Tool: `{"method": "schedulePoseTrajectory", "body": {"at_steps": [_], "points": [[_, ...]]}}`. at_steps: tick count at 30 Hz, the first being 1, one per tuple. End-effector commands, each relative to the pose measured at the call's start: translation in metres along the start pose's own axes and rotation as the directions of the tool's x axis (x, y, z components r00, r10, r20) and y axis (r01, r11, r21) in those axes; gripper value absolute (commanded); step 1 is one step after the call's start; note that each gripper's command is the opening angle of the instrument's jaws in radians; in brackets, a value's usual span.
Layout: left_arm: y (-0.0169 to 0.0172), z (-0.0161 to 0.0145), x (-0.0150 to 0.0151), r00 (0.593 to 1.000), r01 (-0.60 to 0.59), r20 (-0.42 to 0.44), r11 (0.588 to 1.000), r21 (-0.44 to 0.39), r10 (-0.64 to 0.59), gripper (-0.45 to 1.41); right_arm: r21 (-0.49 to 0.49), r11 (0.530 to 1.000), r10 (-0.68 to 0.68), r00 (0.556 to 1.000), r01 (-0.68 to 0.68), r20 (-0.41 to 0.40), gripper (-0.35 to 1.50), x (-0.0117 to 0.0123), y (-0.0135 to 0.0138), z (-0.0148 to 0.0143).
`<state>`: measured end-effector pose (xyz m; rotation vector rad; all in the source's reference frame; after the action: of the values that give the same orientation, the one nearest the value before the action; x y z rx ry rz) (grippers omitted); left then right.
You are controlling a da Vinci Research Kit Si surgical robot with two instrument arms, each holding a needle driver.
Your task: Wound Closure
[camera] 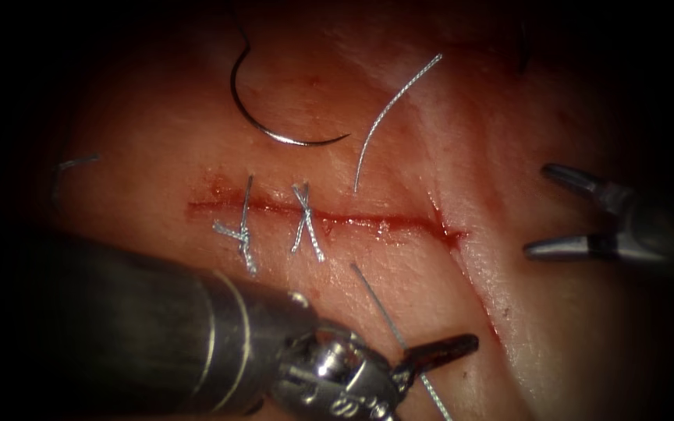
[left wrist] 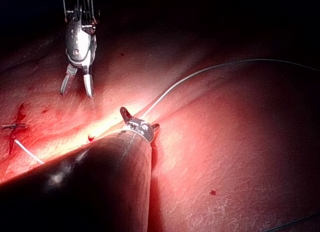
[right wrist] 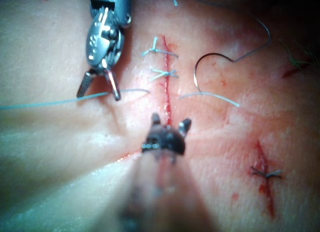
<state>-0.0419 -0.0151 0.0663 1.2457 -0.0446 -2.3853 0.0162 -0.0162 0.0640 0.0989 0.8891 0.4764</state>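
Note:
The cut [camera: 368, 222] runs across the tissue [camera: 157, 132] with two knotted stitches [camera: 306, 222] on its left half. The curved needle [camera: 290, 142] lies free on the tissue above the cut, held by neither tool and not in the tissue; it is also seen in the right wrist view [right wrist: 206, 56]. One thread [camera: 388, 109] comes out above the cut, and its other run [camera: 380, 308] leaves below it and passes the left tool [camera: 438, 351]. That tool's jaws [right wrist: 100, 91] stand open with the thread crossing between them. The right tool [camera: 540, 210] is open and empty beyond the cut's right end.
Red fluid lines the cut and gathers at its right end [camera: 454, 234]. A short cut end of thread [camera: 76, 162] lies far left. The left tool's thick shaft [camera: 118, 327] covers the lower left tissue. A second small stitched cut [right wrist: 265, 174] lies farther off.

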Motion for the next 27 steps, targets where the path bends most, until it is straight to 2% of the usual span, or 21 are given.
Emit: {"method": "schedulePoseTrajectory", "body": {"at_steps": [1, 12, 27], "points": [[0.0003, 0.0009, -0.0003, 1.0, -0.007, 0.009, 1.0, -0.003, 0.007, 0.67, 0.001, 1.0, 0.0, 1.0, 0.0, -0.003, 1.31, 0.0, -0.0004, 0.0009], [0.0008, 0.0025, -0.0001, 1.0, -0.009, 0.027, 1.0, -0.003, 0.009, 0.62, -0.008, 1.0, 0.002, 1.0, -0.002, -0.008, 1.31, 0.0003, -0.0011, 0.0016], [0.0009, 0.0028, 0.0014, 1.0, -0.006, 0.026, 1.0, 0.008, 0.006, 0.71, -0.011, 1.0, 0.0, 1.0, 0.0, -0.008, 1.31, 0.0001, -0.0014, 0.0019]]}}
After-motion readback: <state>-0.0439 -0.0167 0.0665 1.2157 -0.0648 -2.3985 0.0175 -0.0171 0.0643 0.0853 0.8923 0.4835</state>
